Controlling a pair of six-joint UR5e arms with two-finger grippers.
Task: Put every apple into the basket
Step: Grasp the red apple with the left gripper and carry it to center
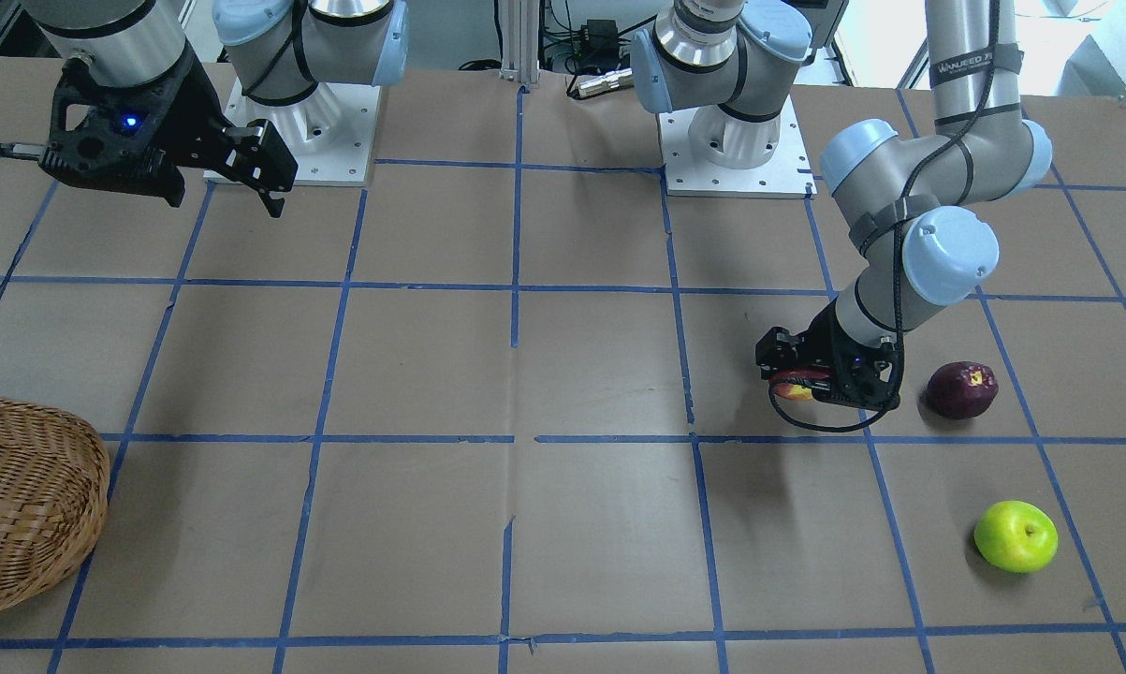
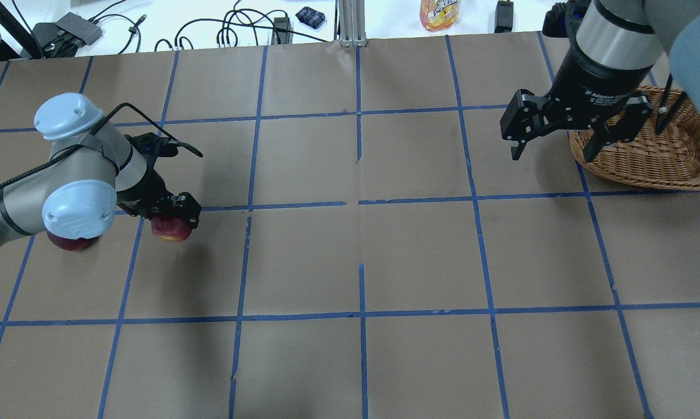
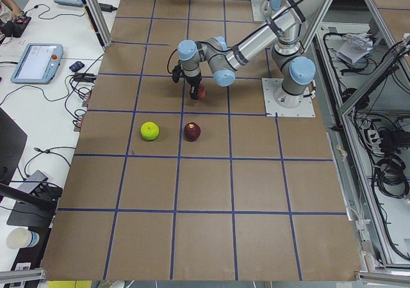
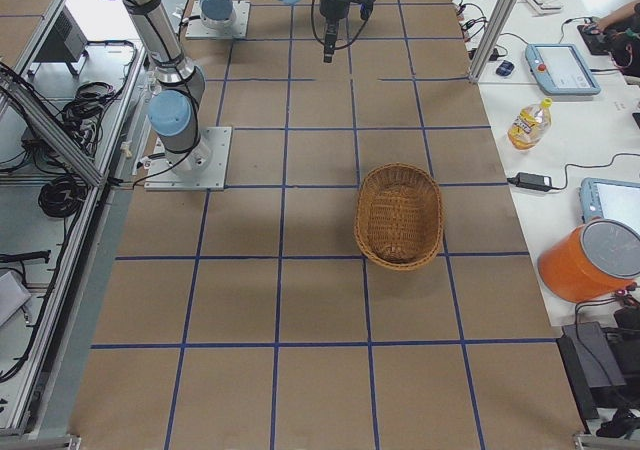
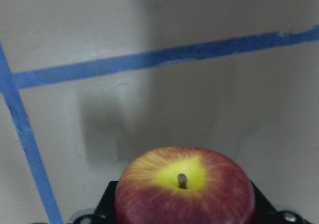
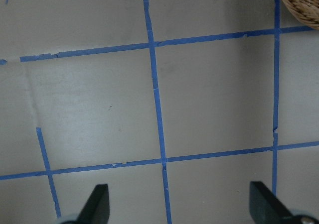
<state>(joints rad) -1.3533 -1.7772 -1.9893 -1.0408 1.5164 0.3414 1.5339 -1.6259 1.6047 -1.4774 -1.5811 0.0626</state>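
As the left gripper [image 1: 793, 382] clasped the red apple [image 5: 184, 194] across its sides (firm, smooth, likely slippery), the right gripper [image 2: 553, 154] gaped empty.

The place is a robotics laboratory. Two industrial arms, the left arm [image 1: 956, 168] and the right arm [image 1: 338, 37], are bolted through white base plates [image 1: 787, 178] to a large counter [image 1: 600, 365]. The counter is covered in brown paper and marked off into squares with blue tape [image 1: 516, 285]. It is flanked by aluminium posts [image 4: 497, 20]. Teach pendants [image 3: 35, 63] are laid on a white side bench [image 3: 38, 109] among cables [image 2: 239, 23] and a power adapter [image 4: 535, 182]. Bundled wiring [image 3: 391, 160] is seen along the metal frame behind the robot bases. A drink bottle [image 4: 527, 123] and an orange drum [image 4: 565, 270] are kept on the other side bench.
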